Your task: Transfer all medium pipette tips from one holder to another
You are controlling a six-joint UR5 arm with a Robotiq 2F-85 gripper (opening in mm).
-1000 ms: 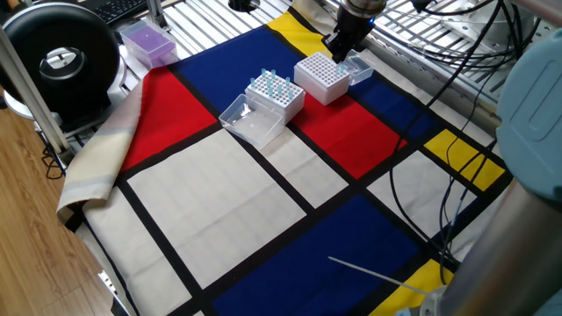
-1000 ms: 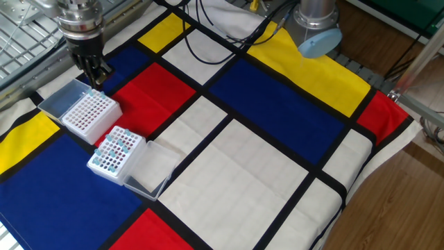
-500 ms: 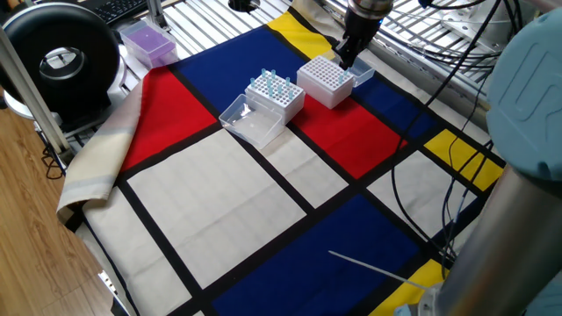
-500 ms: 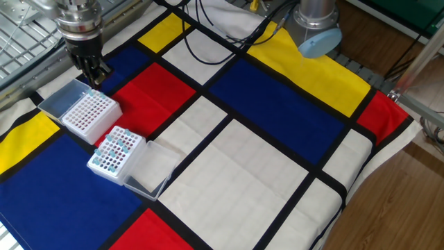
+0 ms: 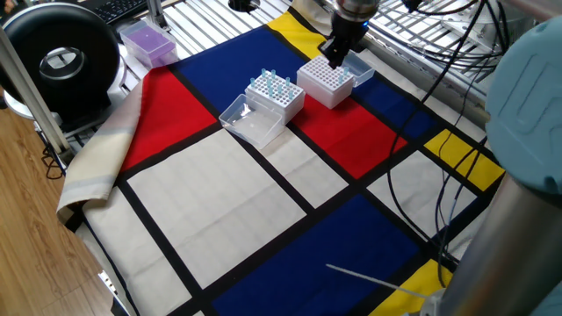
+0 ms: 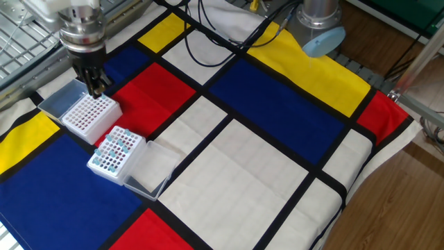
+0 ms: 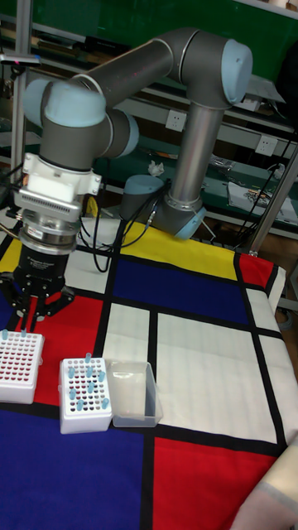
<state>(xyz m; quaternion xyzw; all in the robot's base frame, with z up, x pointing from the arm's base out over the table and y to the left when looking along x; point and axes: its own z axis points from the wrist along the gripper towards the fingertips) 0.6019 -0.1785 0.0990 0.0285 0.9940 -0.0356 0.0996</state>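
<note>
On the checkered cloth [image 7: 199,348], left to right: gripper [image 7: 35,321] poised just above the receiving holder [image 7: 18,364], fingers close together, grasp on any tip impossible to tell; beside it the source holder [image 7: 85,394], most medium pipette tips [image 7: 89,377] seated there upright, long axes vertical, points down in the holes; clear lid [image 7: 132,394] lying open alongside. Judged early in the transfer: only a few tips visible along the receiving holder's far edge, bulk left.

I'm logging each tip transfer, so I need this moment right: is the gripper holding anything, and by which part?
It cannot be told. The gripper hangs over the white perforated box, its fingers close together, but any slender pale-blue tip between them is too small to see.
</note>
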